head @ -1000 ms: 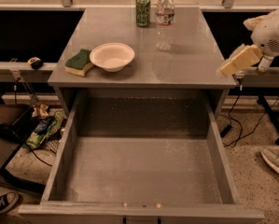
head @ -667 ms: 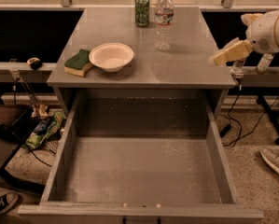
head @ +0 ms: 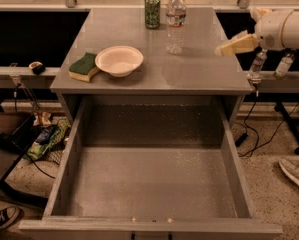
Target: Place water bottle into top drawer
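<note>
The water bottle [head: 175, 20], clear with a white cap and a red and white label band, stands upright at the back of the grey table [head: 199, 69], right of a green can [head: 152, 4]. The top drawer [head: 154, 184] is pulled out wide below the table front, and its speckled floor holds nothing. My gripper [head: 232, 45] hangs over the table's right edge, its tan fingers pointing left toward the bottle, about a hand's width to the right of it and lower in the view. It holds nothing.
A white bowl [head: 119, 60] and a green and yellow sponge [head: 84, 67] sit on the table's left front. Two small bottles [head: 259, 61] stand on the shelf at right under my arm. Cables, bags and shoes lie on the floor on both sides.
My gripper has moved left, from beside the table's right edge to over that edge, closer to the water bottle. Nothing on the table has moved.
</note>
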